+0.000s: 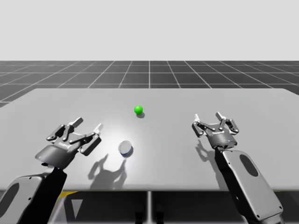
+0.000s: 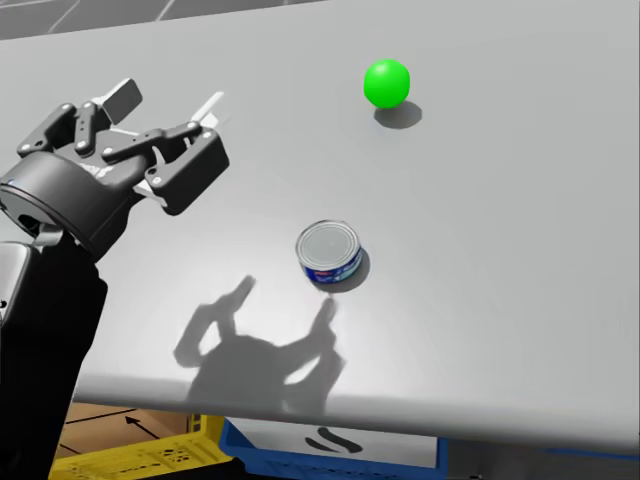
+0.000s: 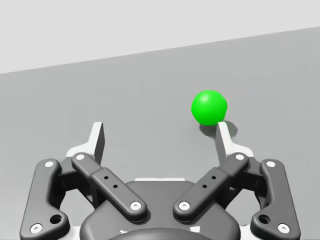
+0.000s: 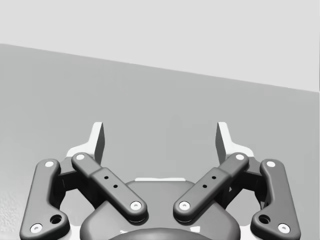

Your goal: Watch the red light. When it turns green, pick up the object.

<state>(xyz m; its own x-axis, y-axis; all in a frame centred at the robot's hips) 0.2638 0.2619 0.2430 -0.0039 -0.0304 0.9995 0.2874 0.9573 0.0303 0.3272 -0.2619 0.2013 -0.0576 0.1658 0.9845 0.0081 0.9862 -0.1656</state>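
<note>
The light is a green ball (image 1: 138, 110) resting on the grey table (image 1: 261, 140), far of centre; it also shows in the head view (image 2: 386, 83). A short round can (image 1: 125, 148) with a silver lid and blue side stands upright nearer me (image 2: 329, 253). My left gripper (image 1: 88, 124) hovers open above the table, to the left of the can and apart from it (image 2: 168, 100). From the left wrist, the green ball (image 3: 209, 107) lies ahead of the open left gripper (image 3: 160, 135), just past one fingertip. My right gripper (image 1: 207, 116) stands open over bare table at the right (image 4: 160, 135).
The table's front edge runs just below the can in the head view. Under that edge sit a yellow crate (image 2: 150, 455) and a blue crate (image 2: 330, 450). A dark tiled floor (image 1: 149, 74) stretches beyond the table's far edge.
</note>
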